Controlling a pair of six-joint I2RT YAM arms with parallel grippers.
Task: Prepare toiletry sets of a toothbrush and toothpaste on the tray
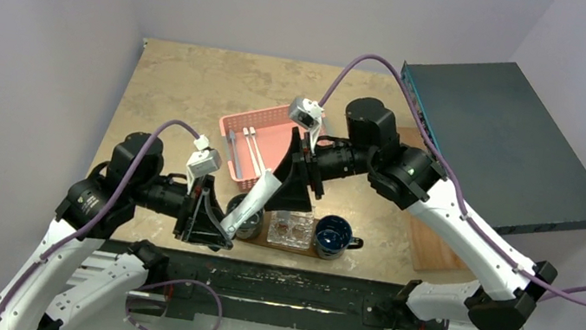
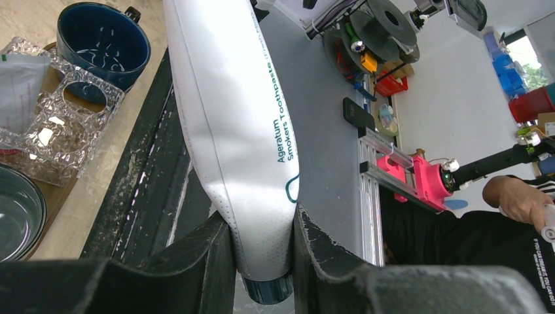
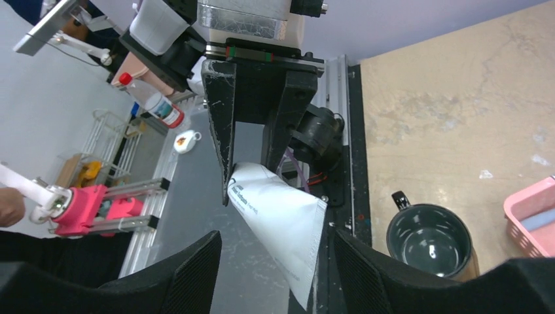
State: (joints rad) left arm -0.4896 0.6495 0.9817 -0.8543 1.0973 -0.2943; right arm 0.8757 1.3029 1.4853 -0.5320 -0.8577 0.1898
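My left gripper (image 1: 220,229) is shut on the cap end of a pale grey-white toothpaste tube (image 1: 253,203) and holds it slanted up over the table's near edge. The left wrist view shows the tube (image 2: 242,111) pinched between the fingers, with its dark cap below them. My right gripper (image 1: 297,185) is open, its jaws on either side of the tube's flat crimped end (image 3: 288,229) without touching it. Two white toothbrushes (image 1: 250,146) lie in the pink basket (image 1: 273,127). The dark brown tray (image 1: 295,248) lies under the mugs.
On the tray stand a grey mug (image 3: 429,239), a clear glass holder (image 2: 55,121) and a blue mug (image 1: 333,237). A paler wooden board (image 1: 435,247) lies at the right. A dark flat box (image 1: 496,134) sits at the back right.
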